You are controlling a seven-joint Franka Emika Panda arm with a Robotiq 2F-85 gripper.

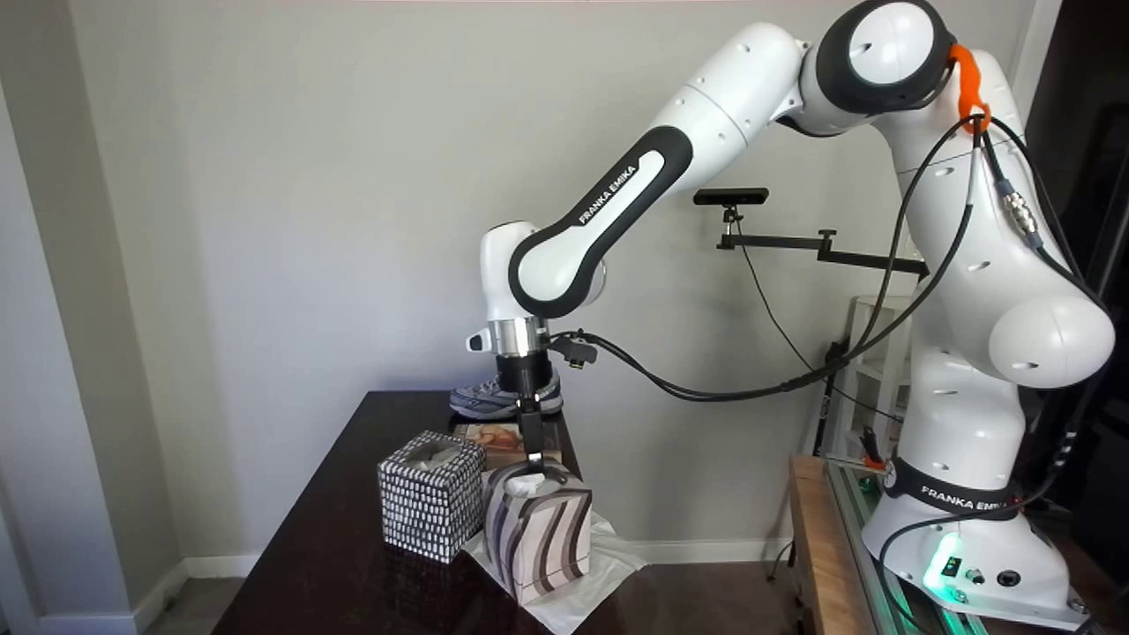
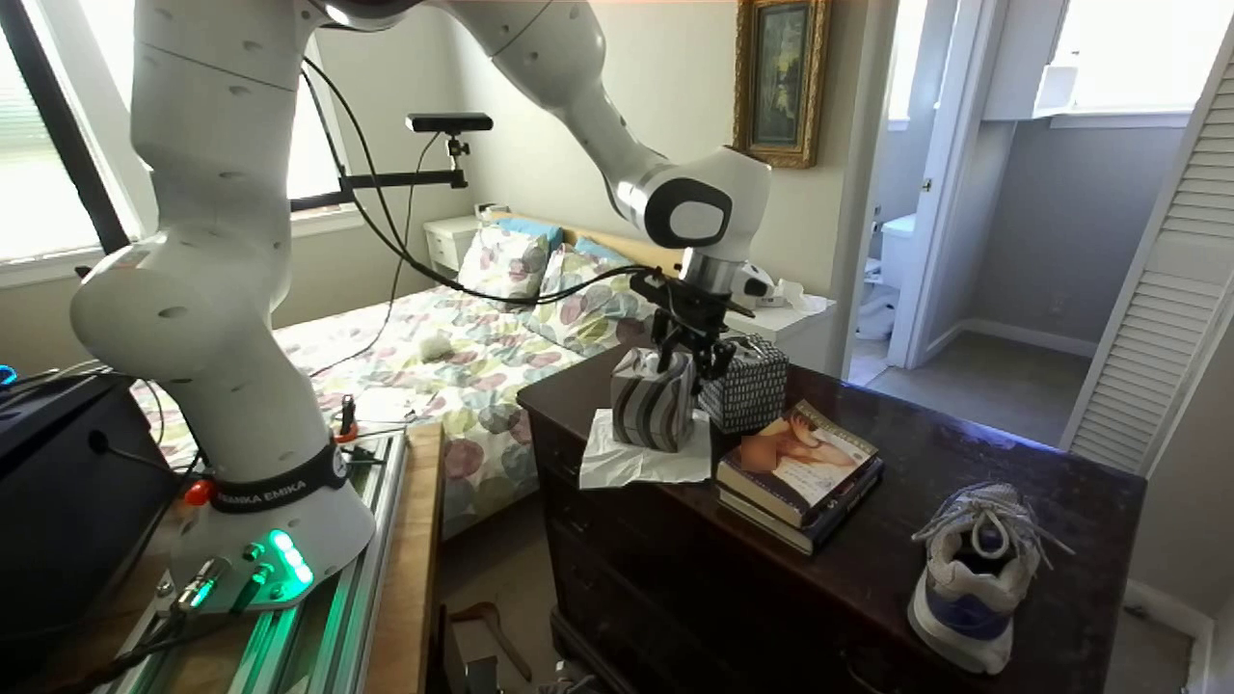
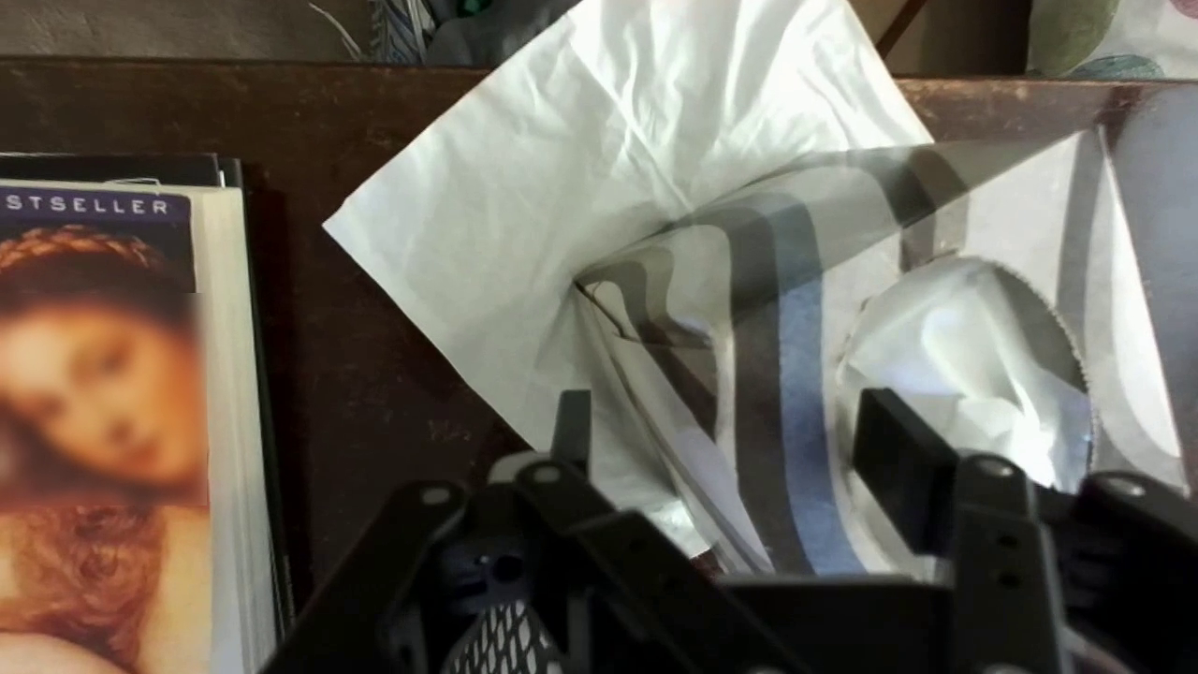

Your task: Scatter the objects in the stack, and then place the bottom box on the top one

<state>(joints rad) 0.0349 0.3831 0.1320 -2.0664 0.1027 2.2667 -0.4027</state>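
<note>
The scattering looks done, in my judgement: the pale cardboard tissue box with wavy brown and grey stripes [image 1: 540,534] and the black-and-white dash-patterned cube tissue box [image 1: 430,501] stand side by side in the lower middle of the frame on the dark brown wooden table [image 1: 326,538]; whether they touch I cannot tell. The striped box rests on a crumpled white sheet [image 2: 627,470], with the jaws at its top. In the wrist view these are spread, one over the sheet left of the box, the other at the oval opening with its white tissue [image 3: 973,360], so the near side panel lies between them, unpinched. Nothing here tells which box counts as the bottom one; if it is the patterned one, the next move calls for closing on that panel, lifting straight up and setting it level on the patterned box. Only the wrist view makes this straddling plain, yet there the patterned box is a mere scrap at the bottom edge. An exterior view adds, at lower right, a grey-and-white lace-up sneaker [image 2: 969,602], absent from the wrist view, and shows two stacked books [image 2: 805,463] whole.
</note>
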